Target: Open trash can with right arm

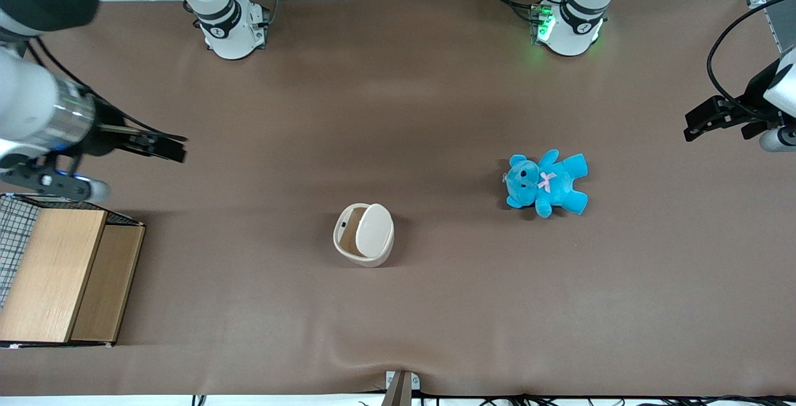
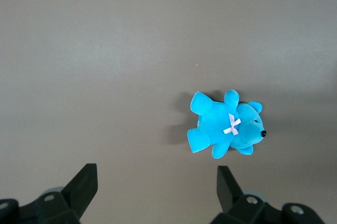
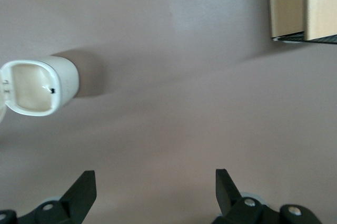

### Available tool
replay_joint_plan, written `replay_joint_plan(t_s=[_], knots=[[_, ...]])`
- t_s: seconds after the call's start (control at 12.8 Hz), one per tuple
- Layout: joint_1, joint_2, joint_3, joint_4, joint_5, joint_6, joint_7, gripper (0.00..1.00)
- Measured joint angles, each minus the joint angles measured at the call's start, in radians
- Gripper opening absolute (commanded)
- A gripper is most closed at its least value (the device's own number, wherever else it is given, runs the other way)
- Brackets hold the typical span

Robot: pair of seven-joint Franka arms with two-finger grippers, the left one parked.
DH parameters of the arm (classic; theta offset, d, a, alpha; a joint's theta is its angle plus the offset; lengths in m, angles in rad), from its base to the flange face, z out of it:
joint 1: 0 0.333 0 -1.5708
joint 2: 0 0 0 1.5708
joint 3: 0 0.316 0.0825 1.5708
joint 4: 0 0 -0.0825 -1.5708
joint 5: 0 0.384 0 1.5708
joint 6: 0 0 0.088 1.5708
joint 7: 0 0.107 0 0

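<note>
The off-white trash can [image 1: 364,235] stands on the brown table near the middle. Its lid [image 1: 375,229] is swung up and the brown inside [image 1: 352,236] shows. In the right wrist view the trash can [image 3: 41,86] shows its open mouth. My right arm [image 1: 37,117] is at the working arm's end of the table, high above the surface. Its black gripper [image 1: 175,148] is open and empty, well apart from the trash can; in the right wrist view the gripper [image 3: 155,179] has only bare table between its spread fingers.
A wooden box with wire mesh [image 1: 59,272] sits at the working arm's end, under my wrist; its corner shows in the right wrist view [image 3: 303,5]. A blue teddy [image 1: 546,183] lies toward the parked arm's end, also in the left wrist view [image 2: 226,125].
</note>
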Motion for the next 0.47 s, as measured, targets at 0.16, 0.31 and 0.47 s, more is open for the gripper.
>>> replay_joint_plan(t_s=[0.16,0.31,0.47], knots=[[-0.002,-0.022,-0.043,0.0,-0.001,-0.033,-0.094,1.0],[-0.003,-0.054,-0.089,-0.025,-0.001,-0.043,-0.162,1.0],[-0.004,-0.125,-0.135,-0.123,0.0,-0.005,-0.215,1.0]])
